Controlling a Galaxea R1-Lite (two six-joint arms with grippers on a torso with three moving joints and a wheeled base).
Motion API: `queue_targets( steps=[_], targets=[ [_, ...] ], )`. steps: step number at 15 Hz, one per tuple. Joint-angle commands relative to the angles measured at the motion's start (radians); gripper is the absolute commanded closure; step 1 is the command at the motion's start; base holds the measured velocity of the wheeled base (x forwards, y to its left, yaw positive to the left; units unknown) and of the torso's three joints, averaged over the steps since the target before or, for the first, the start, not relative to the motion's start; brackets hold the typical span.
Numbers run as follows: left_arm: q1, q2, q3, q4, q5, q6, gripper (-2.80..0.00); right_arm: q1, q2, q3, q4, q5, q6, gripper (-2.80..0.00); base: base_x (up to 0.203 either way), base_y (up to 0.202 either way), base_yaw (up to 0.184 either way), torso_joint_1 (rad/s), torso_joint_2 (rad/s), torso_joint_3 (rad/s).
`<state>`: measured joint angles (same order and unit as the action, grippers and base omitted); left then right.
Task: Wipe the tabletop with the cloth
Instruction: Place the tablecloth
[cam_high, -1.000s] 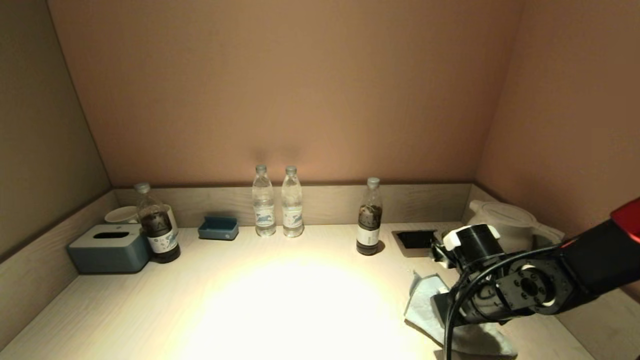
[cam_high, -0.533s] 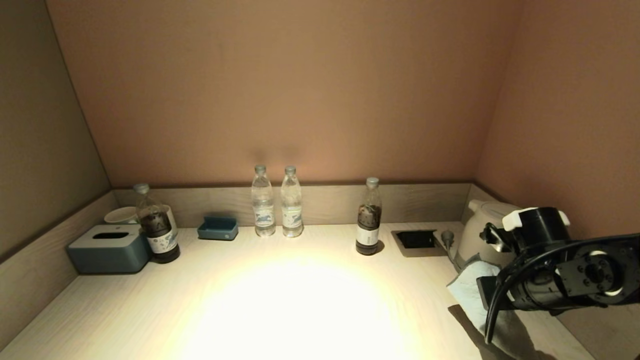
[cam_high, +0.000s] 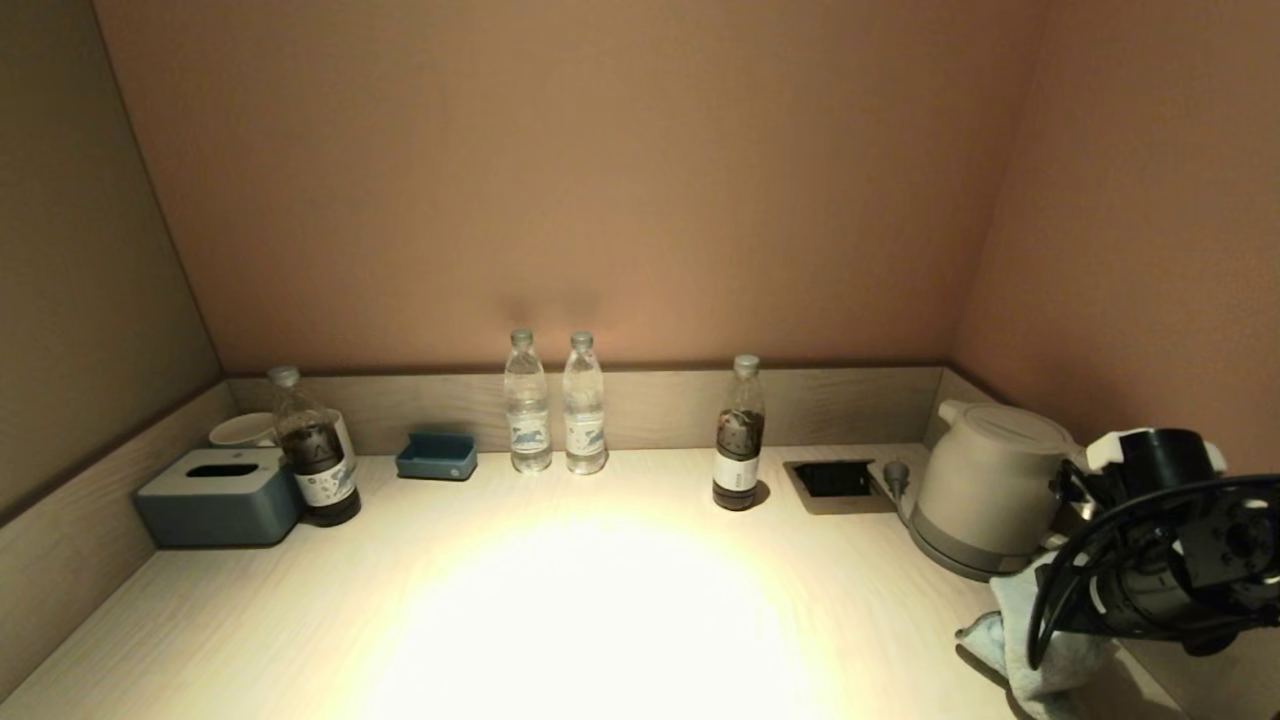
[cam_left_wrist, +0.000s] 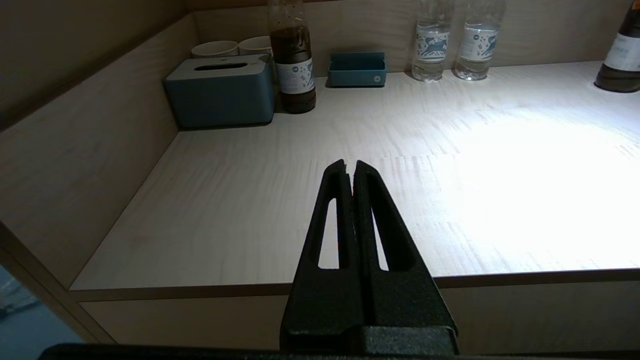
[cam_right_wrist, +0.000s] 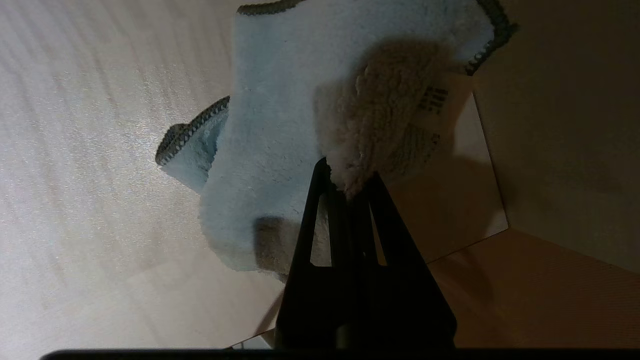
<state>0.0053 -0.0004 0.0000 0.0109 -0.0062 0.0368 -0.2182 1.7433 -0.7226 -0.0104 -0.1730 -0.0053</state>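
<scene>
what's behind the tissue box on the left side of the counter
Behind the tissue box, two white cups stand against the raised rim; only their tops show, the rest is covered by the box. A dark bottle stands beside the box. The cups' contents cannot be seen.

Tabletop (cam_high: 600, 600): we see pale wood grain — smooth, with a soft sheen under the light.
Cloth (cam_right_wrist: 280, 125): fluffy looped terry, matt, with a stitched darker edge.
Right gripper (cam_right_wrist: 347, 175): matt black plastic.
Kettle (cam_high: 985, 480): smooth, matt — looks plastic to us.
Water bottles (cam_high: 555, 405): clear glossy plastic.
</scene>
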Motion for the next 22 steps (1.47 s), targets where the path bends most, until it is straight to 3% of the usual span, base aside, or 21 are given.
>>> queue_targets(
  steps=[1,14,15,19,22],
  targets=[
    [0.001,0.0,0.0,0.0,0.0,0.0,0.0,-0.01,0.039,0.003,0.0,0.0,-0.002,0.0,0.0,0.0,0.0,0.0,0.0,0.0],
    [0.001,0.0,0.0,0.0,0.0,0.0,0.0,-0.033,0.194,-0.09,-0.01,-0.002,-0.01,0.0,0.0,0.0,0.0,0.0,0.0,0.0],
    [0.001,0.0,0.0,0.0,0.0,0.0,0.0,-0.033,0.194,-0.09,-0.01,-0.002,-0.012,-2.71,0.0,0.0,0.0,0.0,0.0,0.0],
    [0.001,0.0,0.0,0.0,0.0,0.0,0.0,-0.033,0.161,-0.087,-0.008,-0.002,-0.01,-2.8,0.0,0.0,0.0,0.0,0.0,0.0],
    [0.001,0.0,0.0,0.0,0.0,0.0,0.0,-0.032,-0.025,-0.077,-0.001,-0.001,-0.013,-2.8,0.0,0.0,0.0,0.0,0.0,0.0]
  ],
)
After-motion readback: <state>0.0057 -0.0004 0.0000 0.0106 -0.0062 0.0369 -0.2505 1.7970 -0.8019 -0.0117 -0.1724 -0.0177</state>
